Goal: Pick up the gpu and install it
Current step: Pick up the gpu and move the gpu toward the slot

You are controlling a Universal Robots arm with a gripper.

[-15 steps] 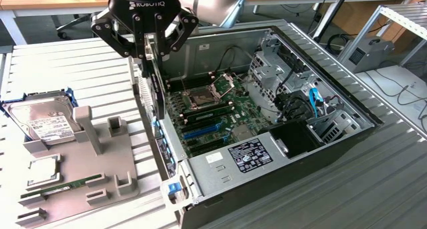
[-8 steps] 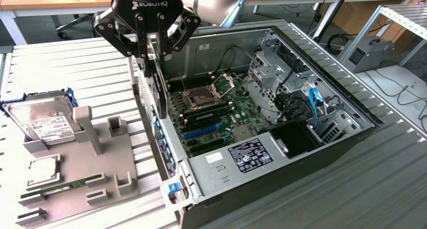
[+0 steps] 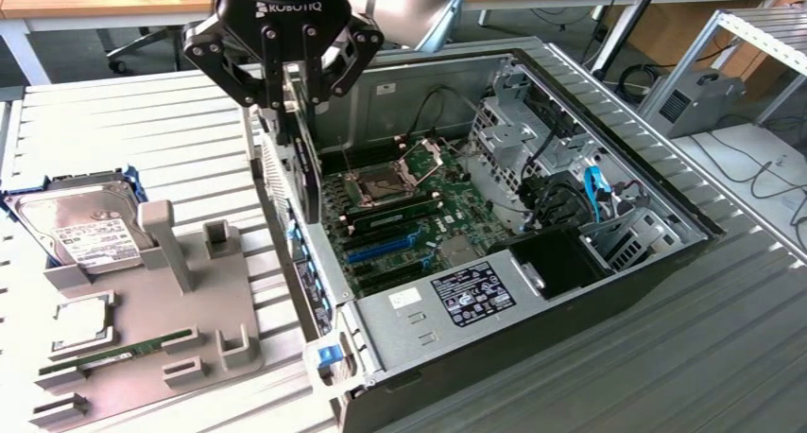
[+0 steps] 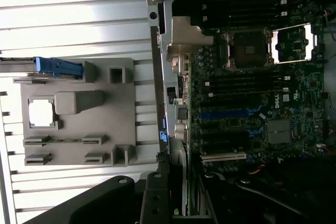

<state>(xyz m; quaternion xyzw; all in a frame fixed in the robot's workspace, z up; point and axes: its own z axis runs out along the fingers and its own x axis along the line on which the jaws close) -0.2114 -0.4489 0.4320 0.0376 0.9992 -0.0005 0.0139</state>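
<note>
**Exterior view.** The gripper [image 3: 297,97] hangs over the rear wall of the open computer case [image 3: 630,253]. Its fingers [image 3: 259,78] pinch the gpu [image 3: 302,168], which hangs on edge, so its fan is hidden. The card's lower end is near the motherboard [image 3: 403,206]; contact cannot be judged. A hard drive [image 3: 82,230] and a memory stick [image 3: 120,350] rest on the grey holder [image 3: 189,320] on the tabletop [image 3: 127,102].

**Wrist view.** The dark fingers [image 4: 157,198], cut off at the frame edge, clamp the gpu [image 4: 178,182], seen only as a thin strip.

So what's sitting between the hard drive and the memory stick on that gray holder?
In the exterior view, a silver square processor chip sits on the gray holder between the hard drive and the green memory stick.
</note>
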